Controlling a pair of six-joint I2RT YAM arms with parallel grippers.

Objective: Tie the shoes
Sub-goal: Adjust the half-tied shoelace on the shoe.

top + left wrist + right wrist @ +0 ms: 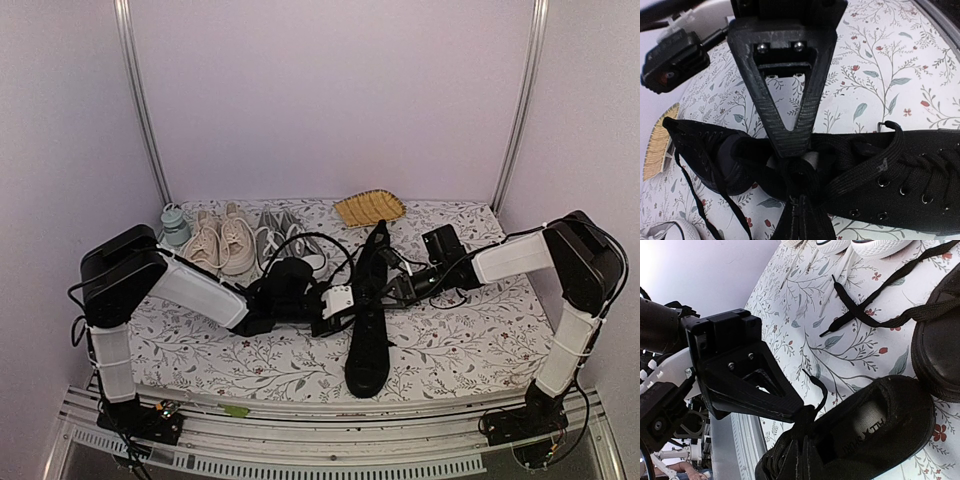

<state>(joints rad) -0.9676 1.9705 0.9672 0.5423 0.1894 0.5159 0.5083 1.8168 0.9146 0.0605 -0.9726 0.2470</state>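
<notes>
One black shoe (368, 350) lies lengthwise mid-table with its toe toward the near edge; it also shows in the left wrist view (910, 165) and the right wrist view (880, 440). My left gripper (352, 300) (795, 162) is over the shoe's opening, shut on a black lace. From the right, my right gripper (383, 288) (807, 415) is shut on another stretch of black lace at the same spot, its tip (815, 380) curling free. The second black shoe (288, 278) (940, 350) lies just behind the first, toward the yellow woven piece, with loose laces (865, 315) trailing.
At the back left stand a beige pair (222, 243) and a grey pair with white toe caps (280, 235), next to a pale teal object (175, 225). A yellow woven piece (369, 208) lies at the back centre. The floral cloth (470, 340) covers the table.
</notes>
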